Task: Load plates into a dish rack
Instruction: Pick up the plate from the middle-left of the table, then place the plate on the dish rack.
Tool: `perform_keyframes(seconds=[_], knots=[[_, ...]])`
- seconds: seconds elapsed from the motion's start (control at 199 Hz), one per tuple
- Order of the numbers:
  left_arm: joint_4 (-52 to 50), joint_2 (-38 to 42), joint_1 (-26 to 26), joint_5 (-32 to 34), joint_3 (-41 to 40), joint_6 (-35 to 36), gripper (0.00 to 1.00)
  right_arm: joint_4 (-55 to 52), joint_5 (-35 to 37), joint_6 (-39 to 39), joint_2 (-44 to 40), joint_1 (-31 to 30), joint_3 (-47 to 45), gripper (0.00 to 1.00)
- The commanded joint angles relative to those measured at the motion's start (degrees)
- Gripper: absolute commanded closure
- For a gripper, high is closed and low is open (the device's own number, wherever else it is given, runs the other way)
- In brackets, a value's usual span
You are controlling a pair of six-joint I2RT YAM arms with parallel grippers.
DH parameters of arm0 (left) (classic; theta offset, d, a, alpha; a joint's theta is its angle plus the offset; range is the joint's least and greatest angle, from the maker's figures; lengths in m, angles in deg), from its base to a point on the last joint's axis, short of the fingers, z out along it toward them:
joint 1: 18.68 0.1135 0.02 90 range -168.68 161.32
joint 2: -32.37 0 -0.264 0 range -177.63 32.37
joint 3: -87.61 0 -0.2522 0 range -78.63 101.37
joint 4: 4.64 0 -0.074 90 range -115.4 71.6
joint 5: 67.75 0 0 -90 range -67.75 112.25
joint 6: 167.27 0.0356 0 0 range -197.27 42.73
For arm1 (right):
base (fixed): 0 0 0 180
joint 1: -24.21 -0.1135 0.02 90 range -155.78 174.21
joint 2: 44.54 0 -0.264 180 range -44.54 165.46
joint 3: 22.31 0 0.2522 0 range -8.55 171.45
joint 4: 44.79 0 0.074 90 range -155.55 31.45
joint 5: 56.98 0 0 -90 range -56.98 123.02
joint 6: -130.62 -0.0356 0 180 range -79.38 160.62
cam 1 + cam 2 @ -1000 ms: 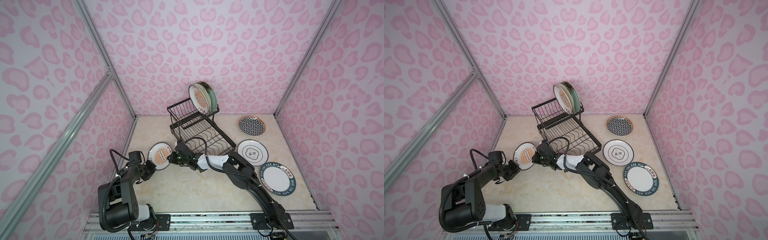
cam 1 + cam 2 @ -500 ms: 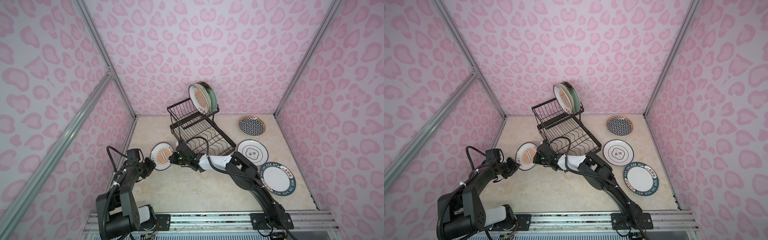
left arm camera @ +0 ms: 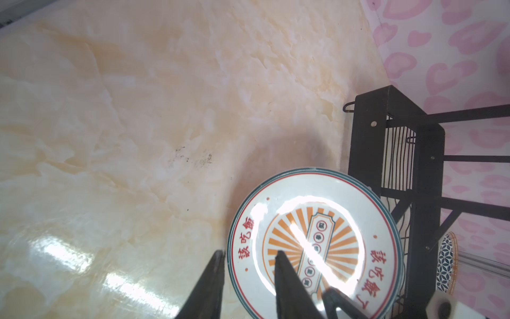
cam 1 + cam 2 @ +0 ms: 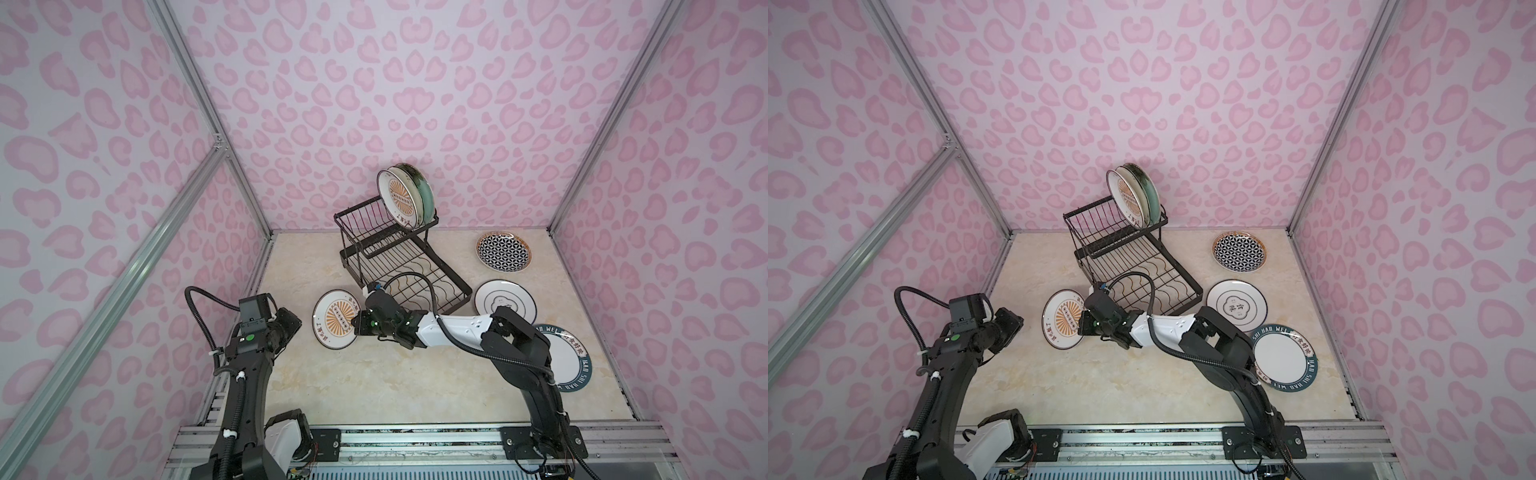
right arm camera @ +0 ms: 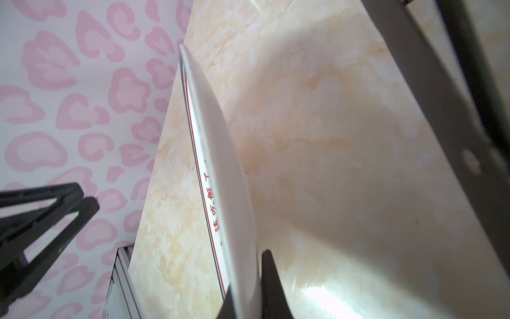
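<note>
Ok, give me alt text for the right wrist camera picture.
The right hand pinches the rim of a white, red-lettered plate seen edge-on, marble tabletop behind it. The open left hand sits apart against the pink wall.

Black jointed arms, white shell sat behind the right claw, green light glowed just behind it, ribbed black cable looped behind each claw, white ties ringed the left arm.
</note>
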Motion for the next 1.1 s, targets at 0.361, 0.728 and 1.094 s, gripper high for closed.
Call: perform_keyframes(seconds=[0.361,0.728,1.094], knots=[[-2.0,3.0,0.0,2.5,0.6,-1.1,0.66,-11.7,-8.4,18.6,-17.8,2.1,-2.9,1.00],[-2.0,3.4,0.0,1.2,0.8,-1.5,0.66,-20.4,-10.5,23.8,-25.3,8.3,6.5,1.00],[-2.6,4.9,0.1,0.0,-0.2,-1.9,0.66,-20.8,-6.3,28.0,-22.6,15.6,20.5,1.00]])
